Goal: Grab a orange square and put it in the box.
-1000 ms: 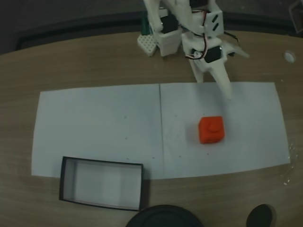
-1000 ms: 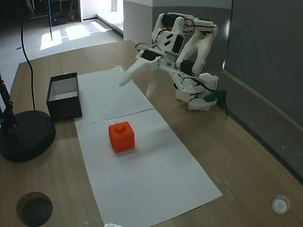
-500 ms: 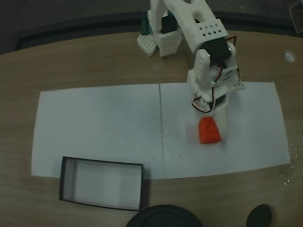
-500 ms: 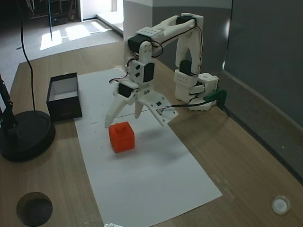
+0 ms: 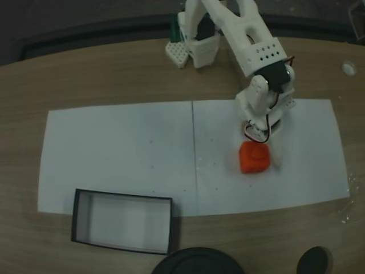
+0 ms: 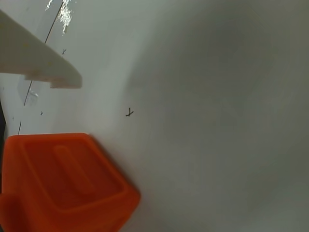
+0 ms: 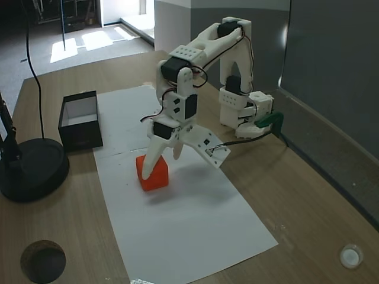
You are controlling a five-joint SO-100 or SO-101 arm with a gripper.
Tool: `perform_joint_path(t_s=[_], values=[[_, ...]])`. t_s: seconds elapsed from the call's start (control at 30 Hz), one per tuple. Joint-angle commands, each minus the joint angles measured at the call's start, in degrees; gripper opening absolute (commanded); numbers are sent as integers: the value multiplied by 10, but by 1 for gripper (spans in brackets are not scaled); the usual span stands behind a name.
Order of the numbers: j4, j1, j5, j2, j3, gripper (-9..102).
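Note:
The orange square (image 5: pixel 254 158) sits on the white paper (image 5: pixel 120 148), stud up, right of the paper's middle seam. My gripper (image 5: pixel 267 147) hangs low right over it, open, jaws spread wide. In a fixed view from the side, the gripper (image 7: pixel 182 165) has one white finger (image 7: pixel 151 161) reaching down across the orange square (image 7: pixel 160 176), while the wrist camera's mount juts off to the right. The wrist view has the orange square (image 6: pixel 63 183) at the lower left and one finger (image 6: pixel 38 63) above it. The box (image 5: pixel 74 220) stands off to the lower left, with nothing in it.
A round black base (image 5: pixel 197 262) and a dark hole (image 5: pixel 313 262) lie at the table's near edge. The black base (image 7: pixel 29 168) stands beside the box (image 7: pixel 83 137). The arm's base (image 7: pixel 246 115) is clamped behind the paper. A small white disc (image 5: pixel 348 68) lies at the right.
The arm has reached out from near its base and dropped to the orange square. The open gripper now stands lower, with one finger down beside the block. The block has stayed put.

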Motion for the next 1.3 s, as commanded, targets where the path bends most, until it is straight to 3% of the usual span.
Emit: perform_joint_path(t_s=[0.0,0.3,0.5,0.63,0.87,1.27], values=[[-2,1,-2,6,-27,42],[-21,4,-2,4,-27,10],[-22,4,-2,4,-27,7],[-22,3,-2,7,-27,13],[-15,4,-1,12,-27,47],[-14,115,-40,4,-60,45]])
